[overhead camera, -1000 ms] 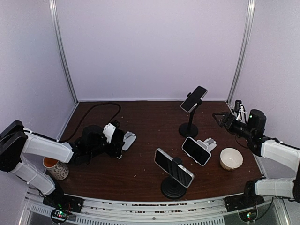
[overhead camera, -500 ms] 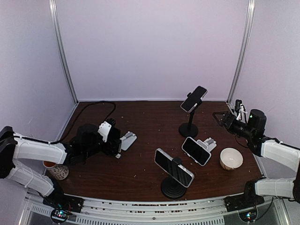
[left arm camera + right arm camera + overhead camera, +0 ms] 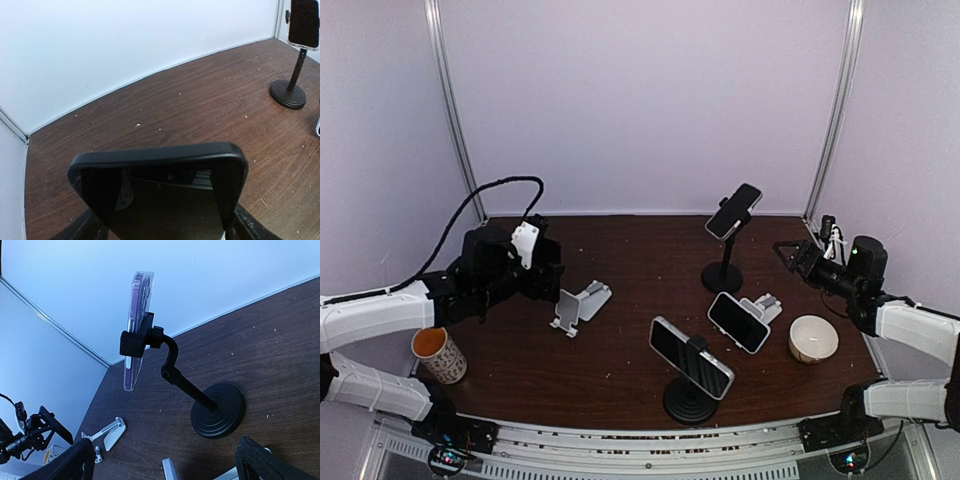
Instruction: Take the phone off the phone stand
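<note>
One phone (image 3: 160,195) is already clamped in your left gripper (image 3: 546,273) at 9 o'clock, up clear of its white stand (image 3: 570,310), so swing it away level and set it down flat, while your right gripper (image 3: 795,253) at 3 o'clock gapes wide and empty

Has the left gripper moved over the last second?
Yes. The left gripper, holding the phone, has gone up-frame and left, closer to the back-left corner post.
</note>
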{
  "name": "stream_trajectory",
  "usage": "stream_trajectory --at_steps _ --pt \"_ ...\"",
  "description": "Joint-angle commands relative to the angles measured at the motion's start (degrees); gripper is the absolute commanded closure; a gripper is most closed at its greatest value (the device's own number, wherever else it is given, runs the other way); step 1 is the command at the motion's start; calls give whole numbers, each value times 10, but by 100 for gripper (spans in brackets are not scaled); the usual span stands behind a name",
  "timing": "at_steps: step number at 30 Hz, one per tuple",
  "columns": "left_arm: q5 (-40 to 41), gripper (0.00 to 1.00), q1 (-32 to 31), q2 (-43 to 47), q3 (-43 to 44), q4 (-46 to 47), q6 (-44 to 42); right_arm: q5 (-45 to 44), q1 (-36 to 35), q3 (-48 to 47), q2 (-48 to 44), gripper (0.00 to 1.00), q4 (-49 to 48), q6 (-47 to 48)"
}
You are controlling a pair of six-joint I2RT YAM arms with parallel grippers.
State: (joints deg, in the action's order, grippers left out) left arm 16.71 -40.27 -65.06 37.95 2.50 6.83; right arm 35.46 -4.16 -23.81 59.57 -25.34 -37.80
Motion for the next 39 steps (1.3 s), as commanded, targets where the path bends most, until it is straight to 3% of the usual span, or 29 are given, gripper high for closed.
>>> stream_trajectory --at_steps 1,14,23,39 --pt "-1 40 42 11 71 -91 25 9 -4 5 4 0 -28 -4" --pt "-55 44 237 -98 263 -373 19 21 -3 -3 14 0 -12 15" --pt "-113 44 323 -164 274 -401 7 12 -3 -9 -25 0 31 37" --pt "-131 46 360 -289 282 -418 -18 0 -3 -14 -17 0 43 46"
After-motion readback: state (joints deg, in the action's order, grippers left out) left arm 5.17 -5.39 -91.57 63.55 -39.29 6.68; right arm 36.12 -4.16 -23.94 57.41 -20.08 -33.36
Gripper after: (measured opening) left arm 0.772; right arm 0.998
